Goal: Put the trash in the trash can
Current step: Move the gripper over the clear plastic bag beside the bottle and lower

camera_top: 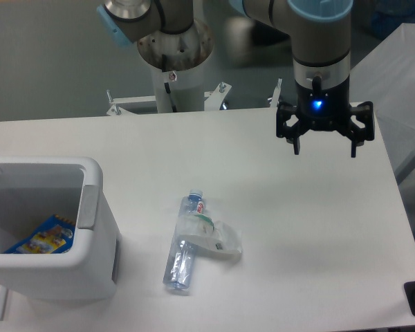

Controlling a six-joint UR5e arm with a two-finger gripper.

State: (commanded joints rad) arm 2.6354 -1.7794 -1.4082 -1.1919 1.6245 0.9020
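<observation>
A UR5e arm's black two-finger gripper (324, 145) hangs above the far right of the white bench (318, 263), its fingers spread apart and holding nothing, a blue light glowing on the wrist above it. Neither piece of trash has reached its destination: the crushed clear plastic water bottle with a pale blue cap and red-white label (182, 242) lies lengthwise near the middle of the bench, cap end pointing away from the camera, and the crumpled translucent plastic wrapper (218, 237) rests against the bottle's right side, partly overlapping it. Both sit well apart from the gripper, down and to its left.

The boxy white plastic trash can with a thick rounded rim and grey side panel (90, 207) stands at the bench's near left corner, open at the top, a short way left of the bottle. Inside it, only a flat blue-and-yellow printed packet (45, 235) is visible on the bottom; part of the interior is hidden by the near wall.

By the look of it, the job is at its beginning: two pick-ups and two drops remain, each needing a reach down to the middle of the bench and a carry leftward over the rim.
</observation>
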